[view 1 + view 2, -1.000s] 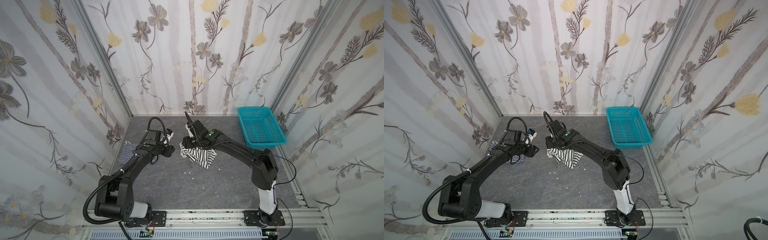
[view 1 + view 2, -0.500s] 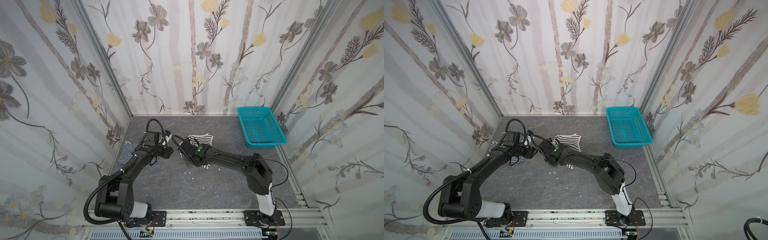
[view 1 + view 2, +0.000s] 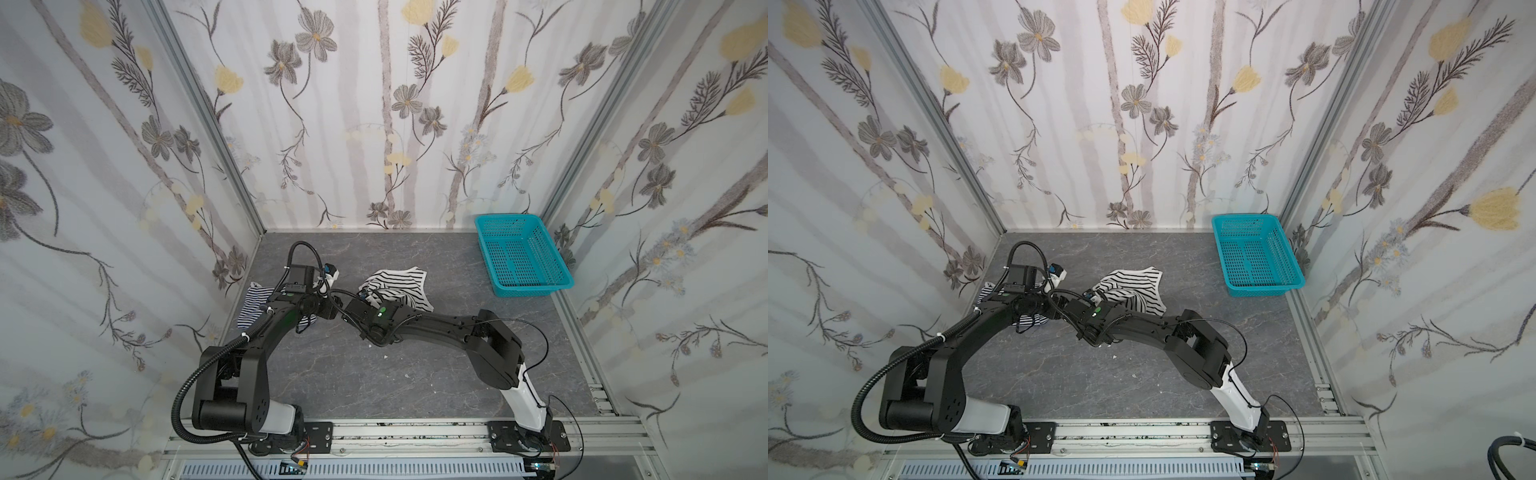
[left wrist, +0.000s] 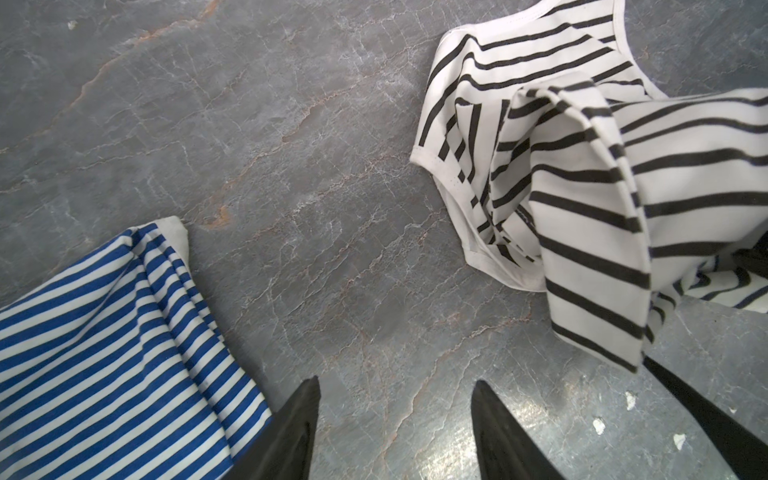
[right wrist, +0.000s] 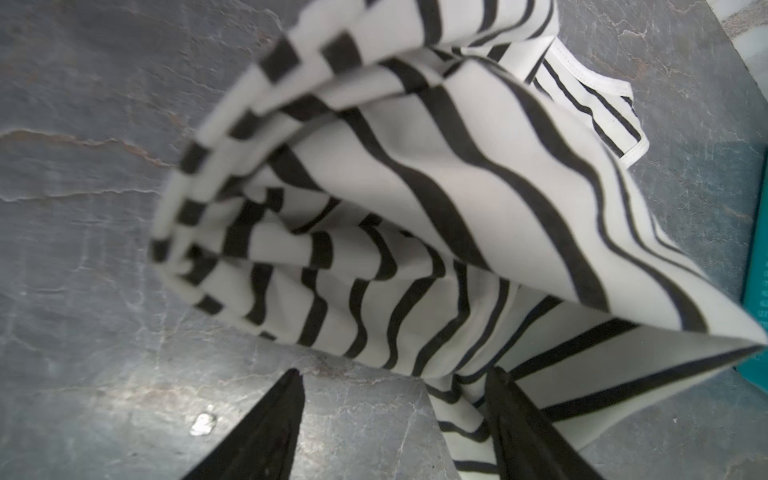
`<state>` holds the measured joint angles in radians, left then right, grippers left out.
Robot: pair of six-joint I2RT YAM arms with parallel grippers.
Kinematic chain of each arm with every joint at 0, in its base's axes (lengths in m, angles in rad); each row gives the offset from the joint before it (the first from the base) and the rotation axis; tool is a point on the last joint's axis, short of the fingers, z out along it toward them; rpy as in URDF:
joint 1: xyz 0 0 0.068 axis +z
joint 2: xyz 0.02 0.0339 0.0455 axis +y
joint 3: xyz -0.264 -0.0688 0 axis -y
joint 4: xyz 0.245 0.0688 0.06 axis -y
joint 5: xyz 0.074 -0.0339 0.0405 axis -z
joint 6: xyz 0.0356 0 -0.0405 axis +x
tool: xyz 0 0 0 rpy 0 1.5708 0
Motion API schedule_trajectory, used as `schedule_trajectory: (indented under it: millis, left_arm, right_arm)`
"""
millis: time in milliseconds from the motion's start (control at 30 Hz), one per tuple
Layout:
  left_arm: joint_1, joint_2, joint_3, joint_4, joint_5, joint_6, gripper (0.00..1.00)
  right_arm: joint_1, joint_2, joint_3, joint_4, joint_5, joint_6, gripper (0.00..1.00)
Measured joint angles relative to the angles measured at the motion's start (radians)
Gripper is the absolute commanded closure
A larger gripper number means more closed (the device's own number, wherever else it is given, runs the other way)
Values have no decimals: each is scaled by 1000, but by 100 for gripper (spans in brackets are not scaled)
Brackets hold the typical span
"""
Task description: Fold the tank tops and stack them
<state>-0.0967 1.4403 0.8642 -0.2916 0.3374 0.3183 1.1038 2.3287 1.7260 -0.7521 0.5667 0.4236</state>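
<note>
Left wrist view looks down on the grey marbled desk [image 4: 291, 166]. The left gripper [image 4: 395, 382] is released: its jaws stand apart and only bare desk shows between them. One finger [image 4: 291, 432] sits just beside the edge of the blue-and-white striped tank top [image 4: 104, 332], which lies flat and folded; whether they touch I cannot tell. Across a strip of bare desk lies the black-and-white striped tank top [image 4: 582, 166], crumpled, with one fold raised off the surface.

Seen from the right wrist, the right gripper [image 5: 392, 372] also has its jaws apart, with desk visible between them. The black-and-white cloth, blurred here, rests against one finger [image 5: 519, 424] and is not pinched between the two.

In both top views the arms meet near the middle of the desk. The blue-and-white striped tank top [image 3: 253, 305] lies by the left wall, partly under the left arm. The black-and-white striped tank top [image 3: 1133, 286] lies just beyond the right wrist. A teal perforated basket [image 3: 536, 288] sits in the far right corner, well apart from both.
</note>
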Motion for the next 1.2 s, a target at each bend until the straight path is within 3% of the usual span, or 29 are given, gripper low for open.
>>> schedule_trajectory:
  millis: [433, 800, 1067, 1200]
  left_arm:
    - [5, 6, 0, 3, 4, 0, 40]
    - [7, 11, 3, 5, 4, 0, 40]
    - [9, 12, -1, 7, 5, 0, 40]
    - [10, 18, -1, 8, 3, -1, 40]
  right_arm:
    - [-2, 84, 51, -14, 74, -52, 43]
    - [-24, 83, 86, -19, 95, -66, 84]
    - [-22, -77, 64, -6, -4, -66, 100]
    - [-50, -126, 61, 2, -128, -65, 100]
